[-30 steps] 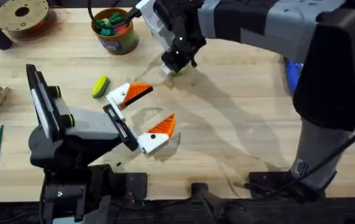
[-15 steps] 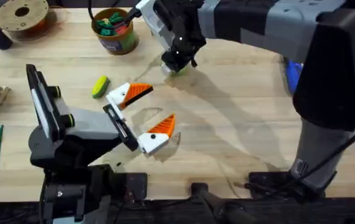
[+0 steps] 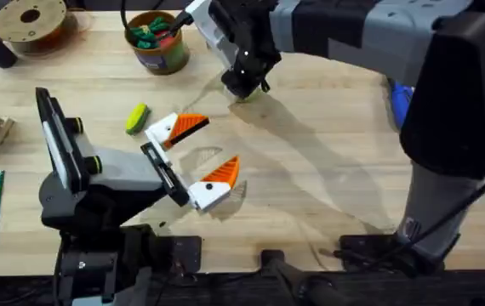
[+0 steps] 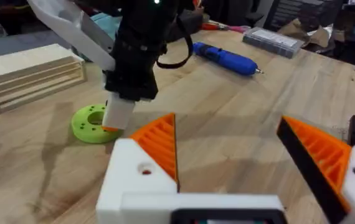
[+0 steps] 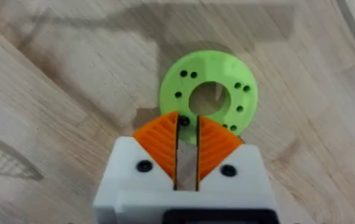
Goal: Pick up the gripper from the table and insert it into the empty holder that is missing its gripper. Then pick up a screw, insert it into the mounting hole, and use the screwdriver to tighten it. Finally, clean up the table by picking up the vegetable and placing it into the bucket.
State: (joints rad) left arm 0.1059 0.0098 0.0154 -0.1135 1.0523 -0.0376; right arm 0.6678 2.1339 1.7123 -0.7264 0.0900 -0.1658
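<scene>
Right gripper [image 5: 187,134] down at the green ring disc [image 5: 210,93], fingers nearly together, left gripper [image 3: 198,155] spread wide, vegetable [image 3: 137,118] at its ten o'clock, screwdriver [image 4: 225,58] lying apart.

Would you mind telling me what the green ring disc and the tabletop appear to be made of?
The green ring disc looks like matte moulded or printed plastic: uniform bright colour, neat round holes. The tabletop looks like pale wood with a smooth, lightly sheened finish, showing long grain lines; it could be laminate.

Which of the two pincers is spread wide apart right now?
The left pincer, low over the table beside the vegetable, with a broad gap between its orange pads. The right pincer, down at the green ring disc, has its pads nearly together.
</scene>
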